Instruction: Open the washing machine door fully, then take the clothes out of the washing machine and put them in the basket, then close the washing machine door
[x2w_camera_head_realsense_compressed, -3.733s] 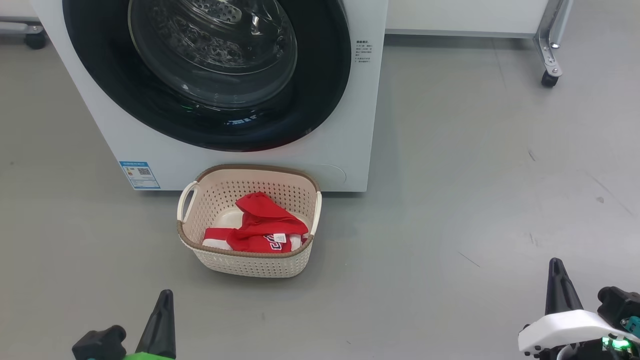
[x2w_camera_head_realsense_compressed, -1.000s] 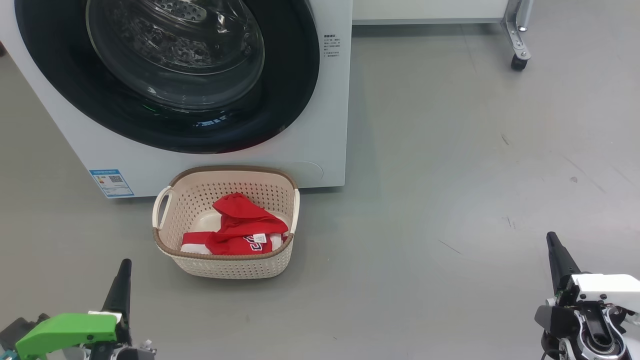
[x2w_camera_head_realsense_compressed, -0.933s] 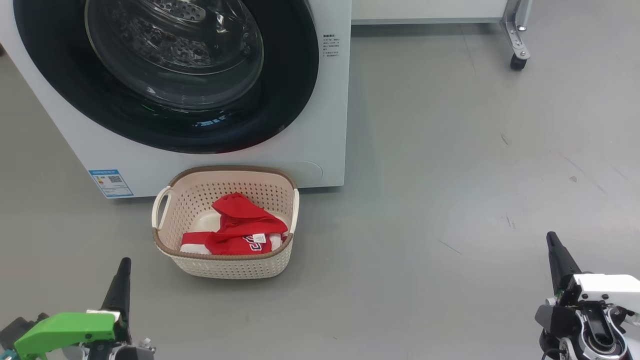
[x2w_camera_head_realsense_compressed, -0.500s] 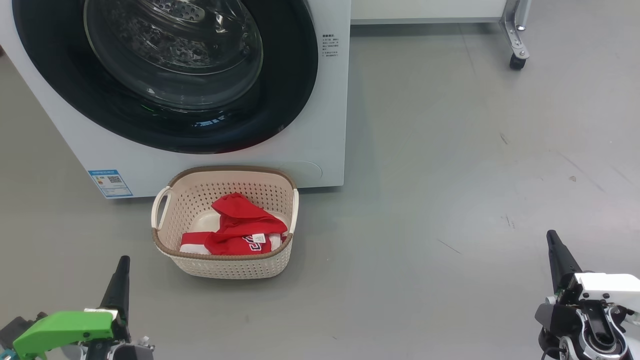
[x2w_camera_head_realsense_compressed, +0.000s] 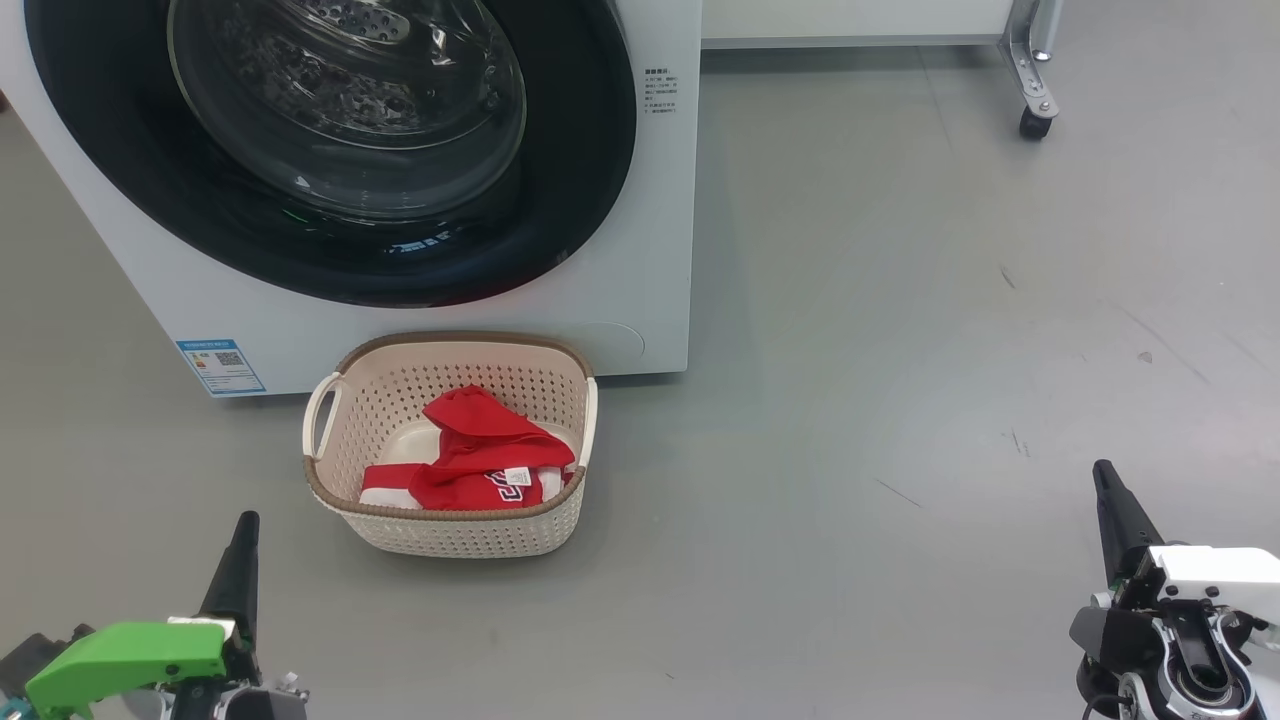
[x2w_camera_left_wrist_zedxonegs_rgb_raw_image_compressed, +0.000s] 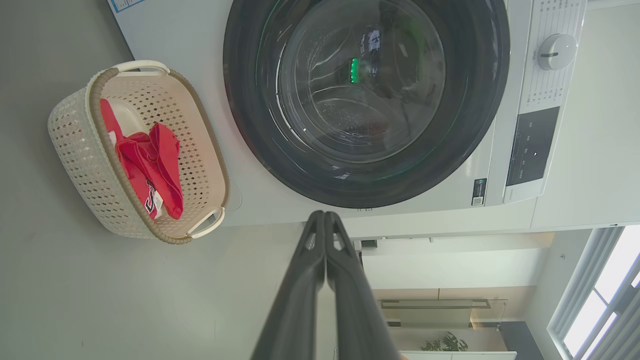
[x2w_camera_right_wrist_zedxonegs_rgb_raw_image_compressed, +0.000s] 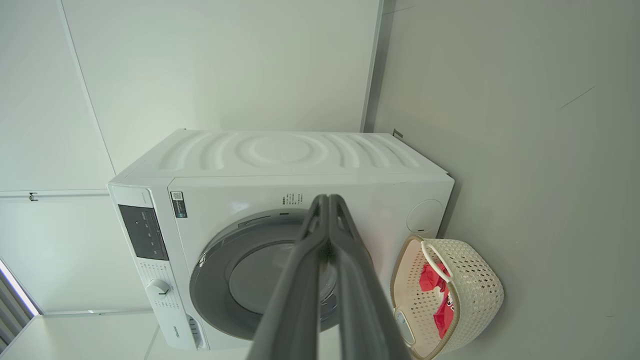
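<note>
The white washing machine (x2w_camera_head_realsense_compressed: 640, 250) stands at the upper left, its black-rimmed glass door (x2w_camera_head_realsense_compressed: 340, 150) flat against the front. Before it on the floor sits the cream basket (x2w_camera_head_realsense_compressed: 450, 535) holding the red clothes (x2w_camera_head_realsense_compressed: 480, 460) with a white tag. My left gripper (x2w_camera_head_realsense_compressed: 245, 520) is shut at the lower left, short of the basket, with nothing in it. My right gripper (x2w_camera_head_realsense_compressed: 1100, 470) is shut at the lower right, far from the basket. In the left wrist view the shut left gripper (x2w_camera_left_wrist_zedxonegs_rgb_raw_image_compressed: 324, 215) points at the door (x2w_camera_left_wrist_zedxonegs_rgb_raw_image_compressed: 365, 100); the basket (x2w_camera_left_wrist_zedxonegs_rgb_raw_image_compressed: 75, 150) lies left. In the right wrist view the shut right gripper (x2w_camera_right_wrist_zedxonegs_rgb_raw_image_compressed: 327, 199) covers the machine (x2w_camera_right_wrist_zedxonegs_rgb_raw_image_compressed: 280, 160); the basket (x2w_camera_right_wrist_zedxonegs_rgb_raw_image_compressed: 475, 290) is right.
A metal frame leg on a black caster (x2w_camera_head_realsense_compressed: 1030, 120) stands on the grey floor at the upper right. A white cabinet base (x2w_camera_head_realsense_compressed: 850, 25) runs behind the machine. Open floor (x2w_camera_head_realsense_compressed: 900, 350) lies between the basket and my right gripper.
Since the oldest frame the camera shifted, so machine and basket sit further left. Both grippers show more of their bodies. Over the last second nothing has visibly moved.
</note>
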